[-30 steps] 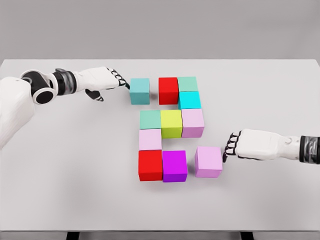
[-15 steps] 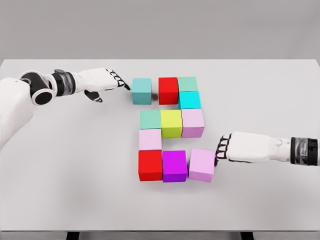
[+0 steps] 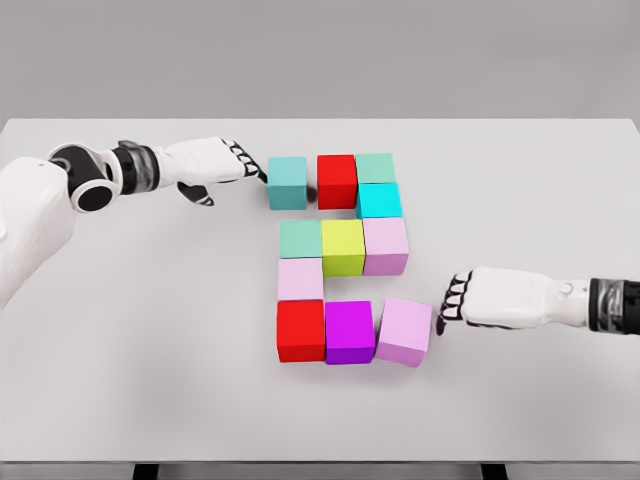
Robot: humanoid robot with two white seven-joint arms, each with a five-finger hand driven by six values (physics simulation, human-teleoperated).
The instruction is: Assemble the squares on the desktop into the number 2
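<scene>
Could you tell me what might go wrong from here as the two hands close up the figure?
The left hand touches the teal cube, with a gap to the red cube; an off-centre push might twist it. The pink cube sits slightly rotated beside the purple cube; the right hand pushing again could shift that row.

You are looking at a simulated test scene, not a real room: a plain pale grey desk (image 3: pixel 120 380) stands before a bare, featureless grey wall (image 3: pixel 320 55), with flat-shaded coloured cubes (image 3: pixel 343 247) resting on the desk.
</scene>
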